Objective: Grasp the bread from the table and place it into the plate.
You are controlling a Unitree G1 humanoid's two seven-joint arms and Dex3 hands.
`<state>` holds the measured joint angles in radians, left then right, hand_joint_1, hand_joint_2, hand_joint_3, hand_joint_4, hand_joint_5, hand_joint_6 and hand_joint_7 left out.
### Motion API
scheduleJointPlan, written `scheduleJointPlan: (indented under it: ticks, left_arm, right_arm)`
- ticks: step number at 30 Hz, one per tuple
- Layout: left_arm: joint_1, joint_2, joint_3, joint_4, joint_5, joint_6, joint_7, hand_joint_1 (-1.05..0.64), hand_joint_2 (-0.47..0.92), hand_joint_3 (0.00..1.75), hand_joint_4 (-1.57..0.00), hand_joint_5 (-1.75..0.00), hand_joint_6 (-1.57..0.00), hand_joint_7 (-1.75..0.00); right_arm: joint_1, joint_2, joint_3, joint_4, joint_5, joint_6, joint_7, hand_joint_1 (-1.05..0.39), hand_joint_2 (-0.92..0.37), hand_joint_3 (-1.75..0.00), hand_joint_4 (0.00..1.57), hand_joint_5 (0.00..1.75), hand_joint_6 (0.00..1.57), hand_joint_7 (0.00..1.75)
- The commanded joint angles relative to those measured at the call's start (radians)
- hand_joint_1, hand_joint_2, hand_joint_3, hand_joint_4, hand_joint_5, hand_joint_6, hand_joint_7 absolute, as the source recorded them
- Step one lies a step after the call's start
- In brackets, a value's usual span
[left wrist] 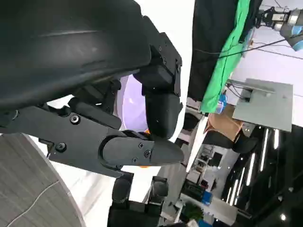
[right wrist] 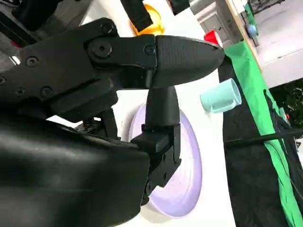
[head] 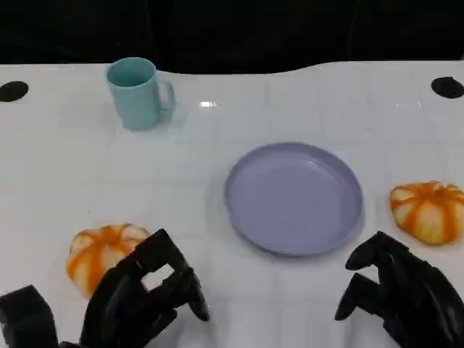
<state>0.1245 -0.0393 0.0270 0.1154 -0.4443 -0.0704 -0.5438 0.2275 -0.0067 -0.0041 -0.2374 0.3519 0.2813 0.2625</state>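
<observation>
table: white surface (head: 87, 174) with faint tile-like lines, a dark round hole at the far left edge (head: 12, 90) and another at the far right edge (head: 447, 87).
plate: pale lavender plate (head: 250, 225), round, near the middle of the table, nothing lying in it; it also shows past the right hand's fingers in the right wrist view (right wrist: 189, 189).
left bread: orange-and-white striped bun (head: 98, 250) on the table at the near left, well apart from the plate, partly covered by the left hand.
right bread: a second striped bun (head: 429, 210) on the table just right of the plate, not touching its rim.
cup: light teal mug (head: 135, 93) standing upright at the far left, handle turned to the right.
left hand: black hand (head: 145, 297) at the near left, fingers curled, just beside and over the near side of the left bread; it does not grip the bun.
right hand: black hand (head: 402, 290) at the near right, fingers bent and apart, grasping nothing, near the plate's near-right edge and apart from the right bread.
writing: no brand or label can be read on any item.
</observation>
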Motion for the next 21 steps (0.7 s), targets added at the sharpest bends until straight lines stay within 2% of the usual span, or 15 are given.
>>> scheduleJointPlan:
  ticks: [1, 21]
  left_arm:
    - [-0.004, 0.009, 0.006, 0.001, 0.0, -0.001, -0.006, -0.6, 0.92, 0.3, -0.77, -1.75, -0.52, -1.75]
    - [-0.002, 0.003, 0.015, -0.006, -0.001, 0.001, 0.001, -0.6, 0.92, 0.28, -0.78, -1.75, -0.53, -1.75]
  right_arm:
    - [-0.007, -0.011, -0.013, -0.007, 0.004, -0.005, -0.002, -0.49, -0.92, -0.5, 0.59, 1.75, 0.42, 1.68]
    - [-0.004, -0.01, -0.006, -0.015, -0.003, -0.004, -0.005, -0.49, -0.92, -0.5, 0.61, 1.75, 0.44, 1.67]
